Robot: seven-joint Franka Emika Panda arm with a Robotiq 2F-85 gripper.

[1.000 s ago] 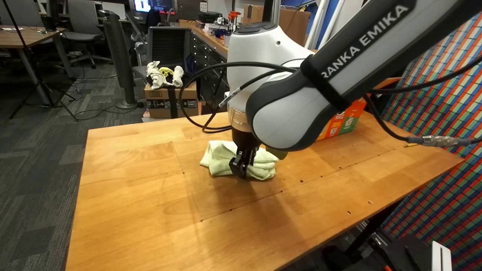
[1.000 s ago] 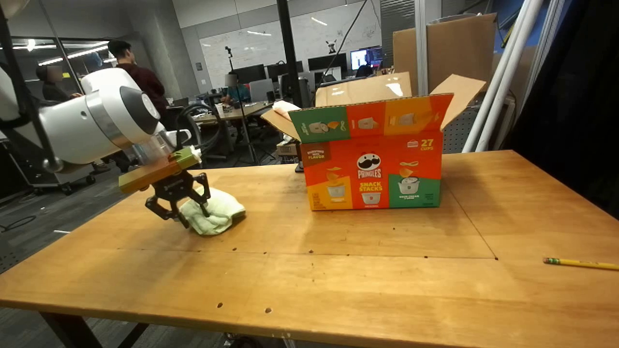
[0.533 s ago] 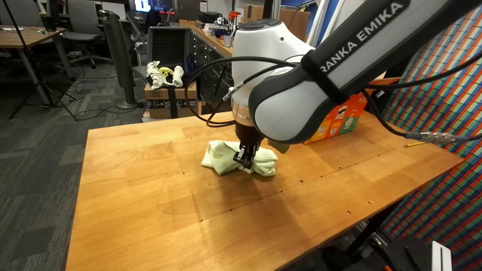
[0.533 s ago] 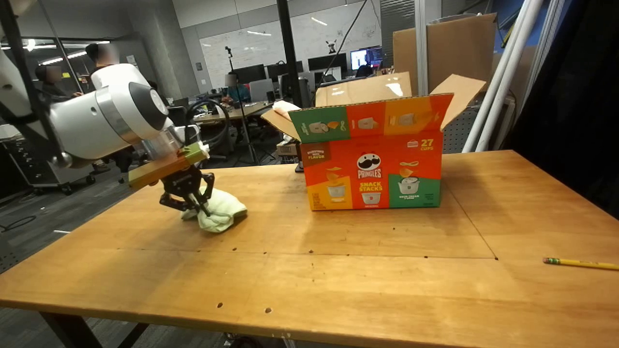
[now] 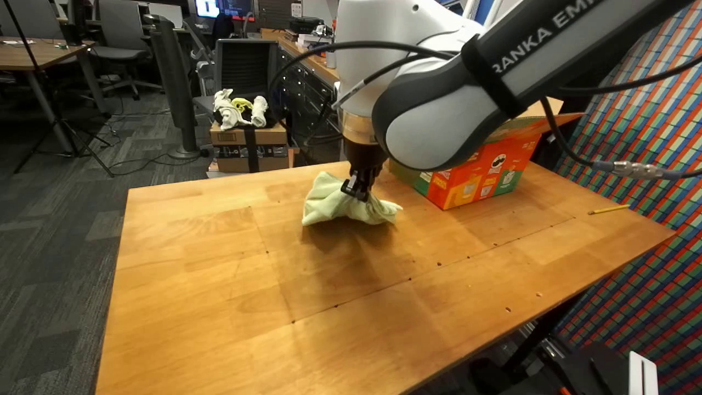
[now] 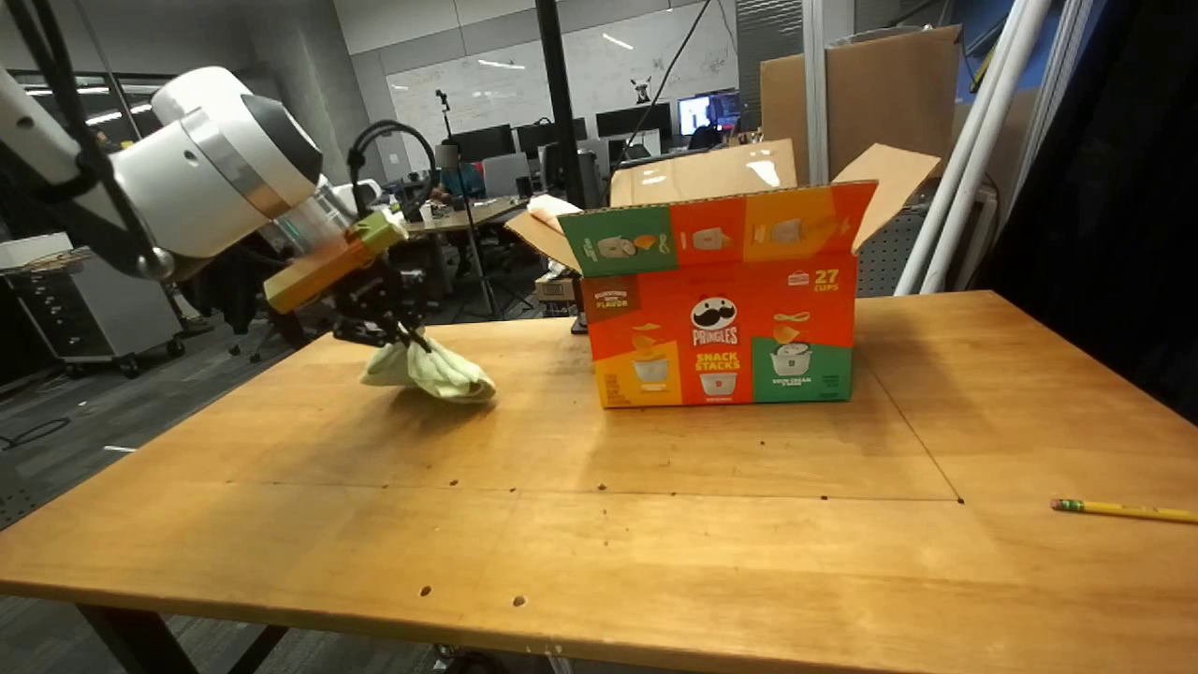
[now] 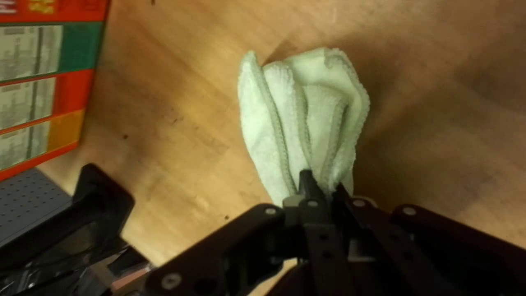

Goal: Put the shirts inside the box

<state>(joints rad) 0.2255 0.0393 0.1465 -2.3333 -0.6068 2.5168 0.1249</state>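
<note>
A pale green cloth (image 5: pixel 329 207) hangs gathered from my gripper (image 5: pixel 359 193) in an exterior view. The cloth also shows in an exterior view (image 6: pixel 445 376) and in the wrist view (image 7: pixel 263 131). My gripper (image 7: pixel 323 181) is shut on its bunched middle, with folds fanning out past the fingertips. The cloth appears raised a little, with a shadow under it. The orange and green Pringles box (image 6: pixel 721 323) stands on the table with its flaps open. The box is to the right of the gripper (image 6: pixel 418 339) in both exterior views. Its inside is hidden.
A yellow pencil (image 6: pixel 1123 510) lies on the wooden table (image 6: pixel 655 562). Something pale (image 6: pixel 552 206) shows at the box's left flap; I cannot tell what it is. Light cloths (image 5: pixel 241 112) lie on cardboard boxes beyond the table's far edge. A black post (image 6: pixel 559 103) stands behind the table.
The gripper was open around the cloth one second ago. It has since shut on it and moved up, drawing the cloth up into a bunch and away from the table's near edge.
</note>
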